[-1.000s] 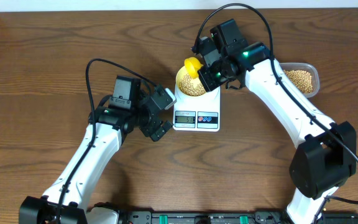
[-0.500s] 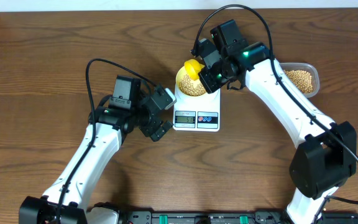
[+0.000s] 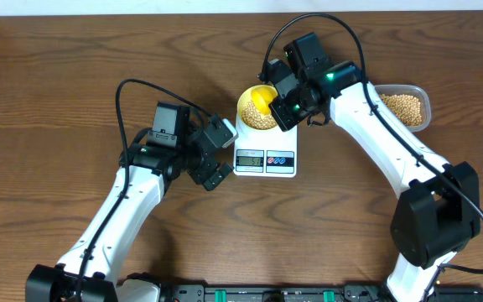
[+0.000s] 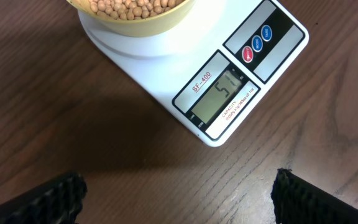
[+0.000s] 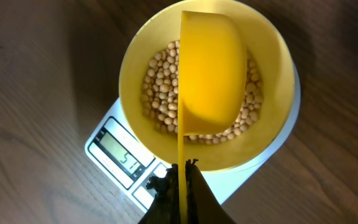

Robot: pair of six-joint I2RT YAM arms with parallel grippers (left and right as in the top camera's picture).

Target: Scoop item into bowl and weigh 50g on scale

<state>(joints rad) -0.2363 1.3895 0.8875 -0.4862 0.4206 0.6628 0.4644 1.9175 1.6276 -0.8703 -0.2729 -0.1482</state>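
Holding the yellow scoop (image 5: 213, 74) by its thin handle, my right claw (image 5: 182, 183) is closed tight on it, because a loose handle would turn between my fingers and throw the beans (image 5: 157, 81) past the rim. The scoop hangs over the pale yellow bowl (image 5: 129, 68), rolled onto its side with the cup covering the 12 o'clock half. I judge it is turned this way so its load falls inside the bowl. I see no beans in the cup, and I cannot tell if its lower edge touches the heap. The beans lie in the bowl as a shallow layer. The bowl stands on the round platform at the 12 o'clock end of the white scale (image 4: 166, 74), so everything I pour is weighed at once. The display (image 4: 222, 96) at the 6 o'clock end seems to read 51, so I think the target is reached or passed by very little. My left claw (image 3: 223, 154) waits at 9 o'clock from the scale, jaws spread wide and holding nothing, well clear of the platform so it adds no weight. The clear container (image 3: 428, 105) with the spare beans rests at 3 o'clock from the bowl, near my right arm for short trips.
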